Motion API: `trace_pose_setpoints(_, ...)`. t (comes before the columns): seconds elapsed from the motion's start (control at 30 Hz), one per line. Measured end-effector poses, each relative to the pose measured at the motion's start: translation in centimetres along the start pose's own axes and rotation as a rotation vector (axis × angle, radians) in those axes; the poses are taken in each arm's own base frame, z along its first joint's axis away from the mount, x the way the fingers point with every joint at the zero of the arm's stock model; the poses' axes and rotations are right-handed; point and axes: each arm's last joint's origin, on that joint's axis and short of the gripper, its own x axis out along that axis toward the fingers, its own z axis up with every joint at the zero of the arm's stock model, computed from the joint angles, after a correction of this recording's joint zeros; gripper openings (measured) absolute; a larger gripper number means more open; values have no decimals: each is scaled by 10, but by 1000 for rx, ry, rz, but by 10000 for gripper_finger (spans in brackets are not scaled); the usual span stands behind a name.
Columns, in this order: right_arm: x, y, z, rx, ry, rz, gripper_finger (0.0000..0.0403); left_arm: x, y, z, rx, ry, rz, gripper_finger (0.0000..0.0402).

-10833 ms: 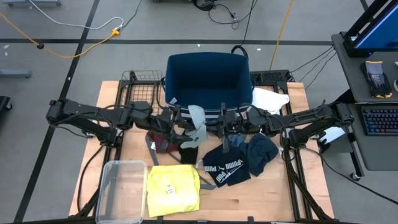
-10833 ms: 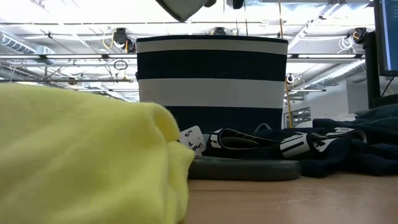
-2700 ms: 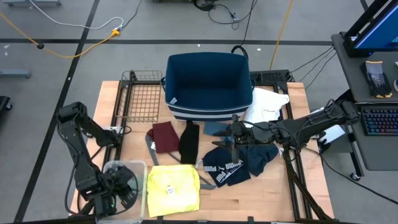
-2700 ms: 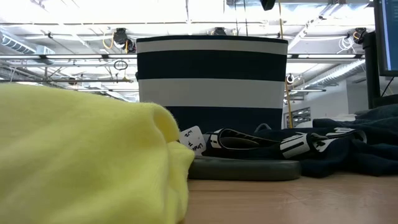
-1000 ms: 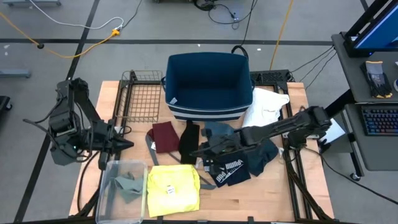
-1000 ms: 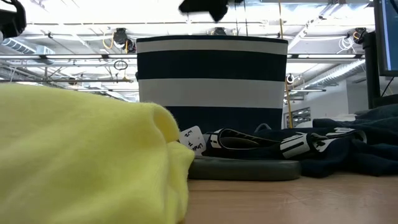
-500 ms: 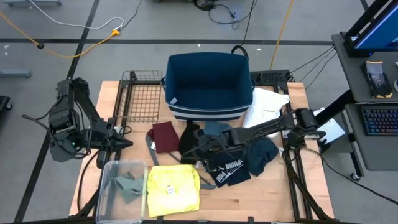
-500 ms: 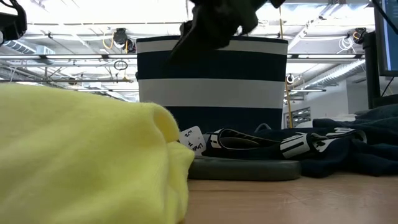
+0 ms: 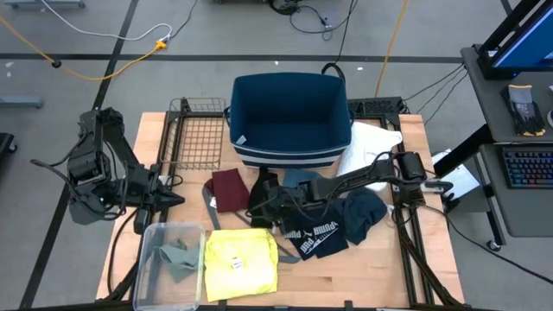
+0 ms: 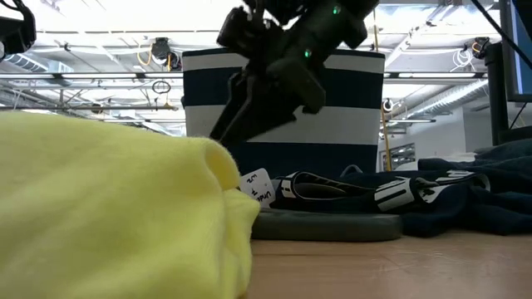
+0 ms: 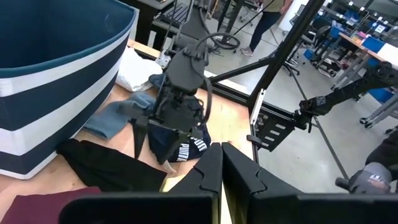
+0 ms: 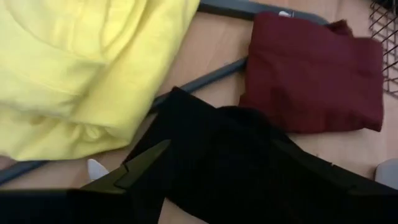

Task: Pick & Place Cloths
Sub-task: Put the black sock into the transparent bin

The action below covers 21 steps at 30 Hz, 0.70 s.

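Black cloth lies crumpled on the bench, between the maroon piece and the navy lettered fabric, just in front of the striped bin. The right end effector hangs directly over it with its fingers spread apart and nothing between them, so the step in hand looks like the approach to a pick. The next move calls for lowering onto the fabric and closing on a fold. The left end effector, its fingers pressed together and empty, waits at the bench's left edge above the clear tub.
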Motion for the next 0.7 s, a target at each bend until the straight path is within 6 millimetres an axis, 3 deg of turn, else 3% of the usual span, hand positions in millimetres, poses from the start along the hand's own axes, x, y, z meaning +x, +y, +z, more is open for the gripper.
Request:
trace_pose_setpoints(0.27, 4, -3, -3, 22, 11, -7, 286, 0, 0, 0, -9, 0, 0, 15)
trace_pose_setpoints(0.47, 4, -15, -12, 145, 55, -19, 291, 0, 0, 0, -9, 0, 0, 3)
trace_pose_setpoints(0.7, 16, -18, -22, 164, 96, -39, 291, 0, 0, 0, -14, 0, 0, 16)
